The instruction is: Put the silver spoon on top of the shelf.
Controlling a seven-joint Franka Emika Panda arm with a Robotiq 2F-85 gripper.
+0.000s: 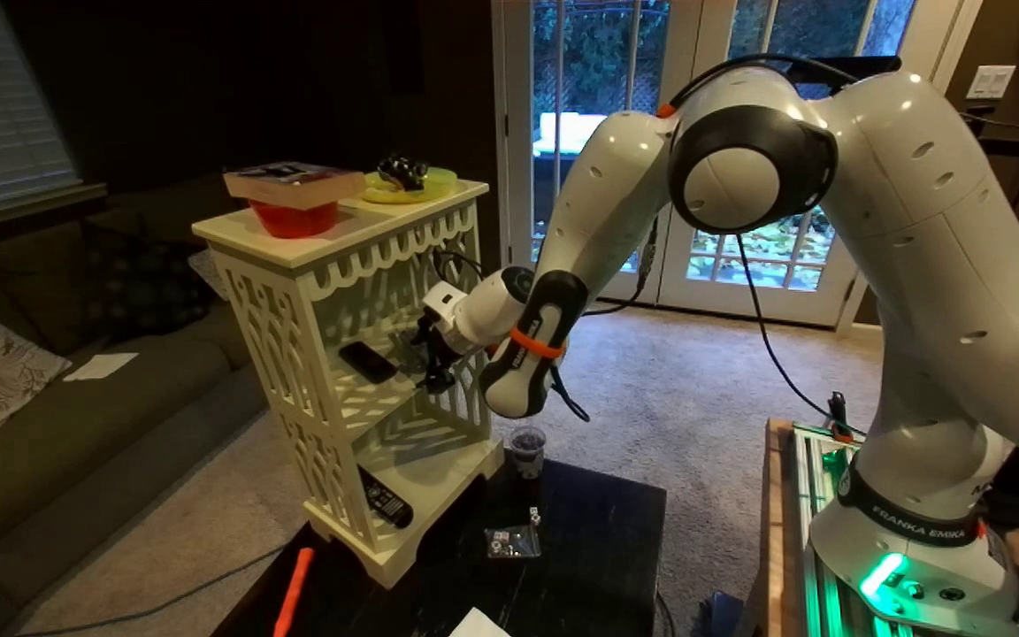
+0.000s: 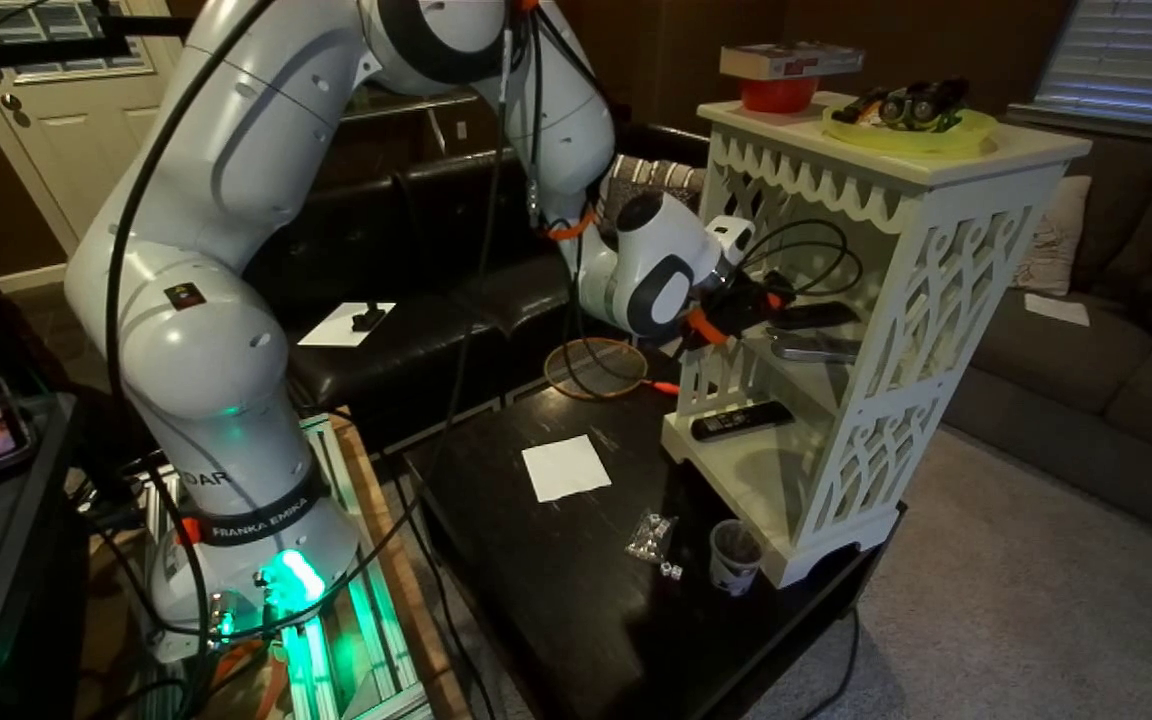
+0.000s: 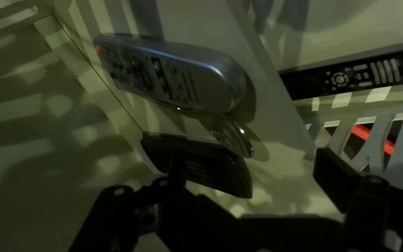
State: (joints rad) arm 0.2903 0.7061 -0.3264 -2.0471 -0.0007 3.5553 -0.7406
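Gleaming at its rounded end, the glossy silver spoon lies between a grey remote and a black device inside the shelf, the pincer spread wide.

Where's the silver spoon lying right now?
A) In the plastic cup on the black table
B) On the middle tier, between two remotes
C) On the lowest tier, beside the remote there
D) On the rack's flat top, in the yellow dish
B: the wrist view shows the silver spoon on the middle tier, with the silver remote on one side and a black remote on the other.
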